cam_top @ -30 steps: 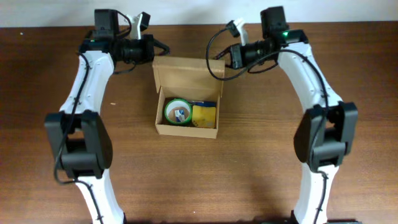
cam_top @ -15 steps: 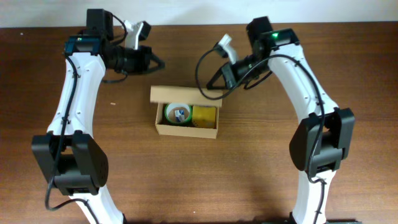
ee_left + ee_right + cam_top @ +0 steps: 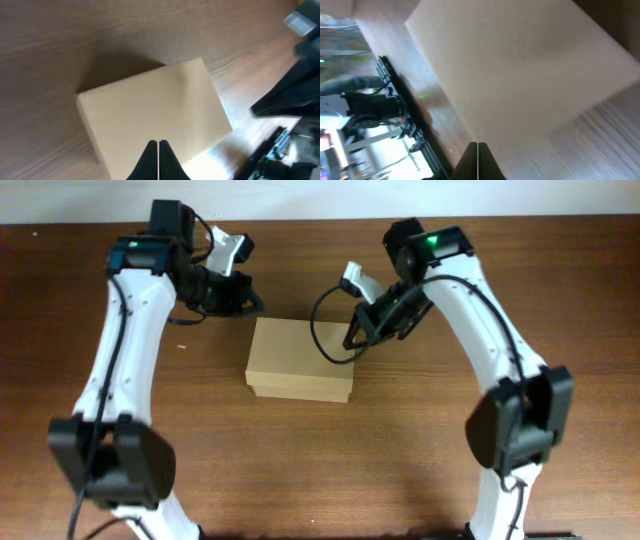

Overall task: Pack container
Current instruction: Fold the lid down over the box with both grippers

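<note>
The container (image 3: 300,360) is seen mid-frame in the overhead view, with its flap laid flat and its contents hidden. The left gripper (image 3: 248,300) is held just off the upper-left corner and the right gripper (image 3: 356,338) at the upper-right edge. In both wrist views the jaws are shown pressed together with nothing caught between them. Whether either tip is touching cardboard cannot be told.

The packing is judged nearly done, but trouble can be expected at the flap. If it is not tucked, it may spring back up once pressure is taken off. A sideways push from the closed tips could send the light box skidding across the table (image 3: 450,480) instead of seating the lid. The right arm's cable (image 3: 316,330) is looped over the box's upper-right part, so a snag there could drag the lid open.
</note>
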